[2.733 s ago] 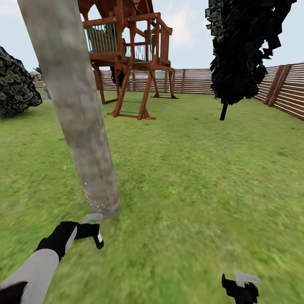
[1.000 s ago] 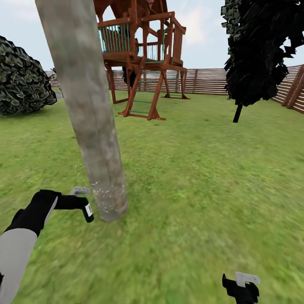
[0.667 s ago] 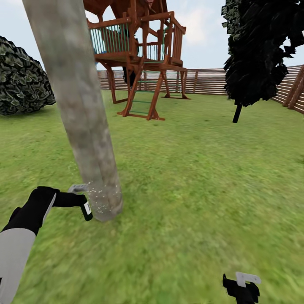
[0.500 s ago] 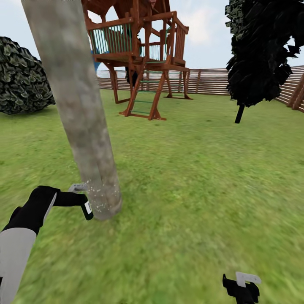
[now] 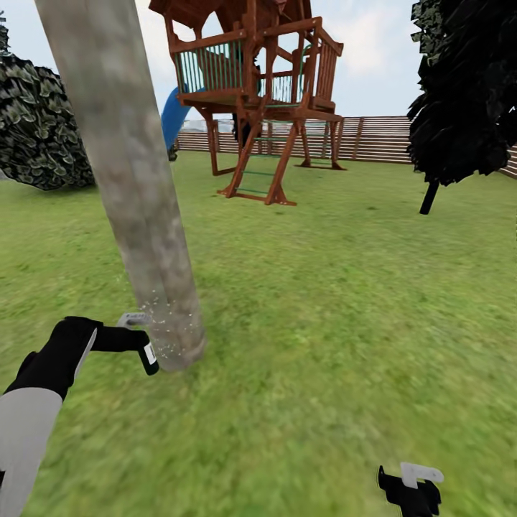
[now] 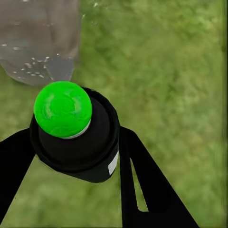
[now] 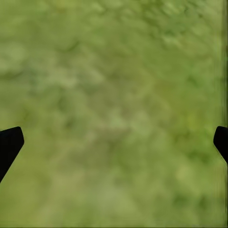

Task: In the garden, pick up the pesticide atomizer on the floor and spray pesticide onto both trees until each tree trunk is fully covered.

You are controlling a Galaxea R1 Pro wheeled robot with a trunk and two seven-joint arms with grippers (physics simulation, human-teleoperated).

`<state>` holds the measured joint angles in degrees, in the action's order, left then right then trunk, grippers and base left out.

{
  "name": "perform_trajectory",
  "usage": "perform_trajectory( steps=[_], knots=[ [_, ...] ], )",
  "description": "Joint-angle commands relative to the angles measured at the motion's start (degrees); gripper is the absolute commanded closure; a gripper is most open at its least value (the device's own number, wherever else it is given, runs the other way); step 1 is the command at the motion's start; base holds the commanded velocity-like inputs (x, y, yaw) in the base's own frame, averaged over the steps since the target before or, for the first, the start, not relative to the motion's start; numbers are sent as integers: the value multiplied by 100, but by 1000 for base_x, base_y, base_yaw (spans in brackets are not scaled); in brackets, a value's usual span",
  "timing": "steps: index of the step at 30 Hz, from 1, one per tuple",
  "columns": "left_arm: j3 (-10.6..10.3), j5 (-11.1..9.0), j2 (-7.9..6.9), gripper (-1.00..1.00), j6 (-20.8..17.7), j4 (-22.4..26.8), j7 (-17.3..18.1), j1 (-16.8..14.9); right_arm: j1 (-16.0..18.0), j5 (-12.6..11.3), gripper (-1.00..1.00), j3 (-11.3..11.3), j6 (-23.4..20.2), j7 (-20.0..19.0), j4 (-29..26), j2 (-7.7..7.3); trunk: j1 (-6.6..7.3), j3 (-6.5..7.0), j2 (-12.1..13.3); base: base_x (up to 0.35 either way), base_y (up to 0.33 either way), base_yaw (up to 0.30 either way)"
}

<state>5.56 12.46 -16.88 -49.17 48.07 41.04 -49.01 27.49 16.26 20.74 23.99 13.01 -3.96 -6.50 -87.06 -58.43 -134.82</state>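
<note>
**Fingers clamped on sprayer at trunk base**

Fingers (image 6: 142, 180) of left gripper (image 5: 133, 337) pinched round the black, green-capped pesticide atomizer (image 6: 76, 135), nozzle just beside the foot of the smooth grey-tan tree trunk (image 5: 136, 187), white droplets speckling it. Right gripper (image 5: 411, 488) hung spread over grass (image 7: 114, 114). Best aimed higher next, sweeping round the trunk for full cover.

Wooden play tower (image 5: 266, 93), blue slide (image 5: 172, 115) perhaps, dark cypress-like tree (image 5: 467, 93).
</note>
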Motion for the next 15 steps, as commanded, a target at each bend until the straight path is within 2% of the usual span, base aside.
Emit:
perform_trajectory(
  steps=[1, 7, 15],
  knots=[
    [3, -7, 0, 100, -1, 0, 0, 3, 1, 0, -100, 0, 0, 0, 0, 0, 0, 0, 0, 1, -275, 0],
    [15, 6, 0, 100, -5, 0, 0, 5, -1, 0, -100, 0, 0, 0, 0, 0, 0, 0, 0, 11, -275, 14],
    [15, 26, -8, 100, -153, 0, -8, 5, 0, 0, -100, 0, 0, -1, 0, 9, 0, 0, 0, 177, -238, 249]
  ],
)
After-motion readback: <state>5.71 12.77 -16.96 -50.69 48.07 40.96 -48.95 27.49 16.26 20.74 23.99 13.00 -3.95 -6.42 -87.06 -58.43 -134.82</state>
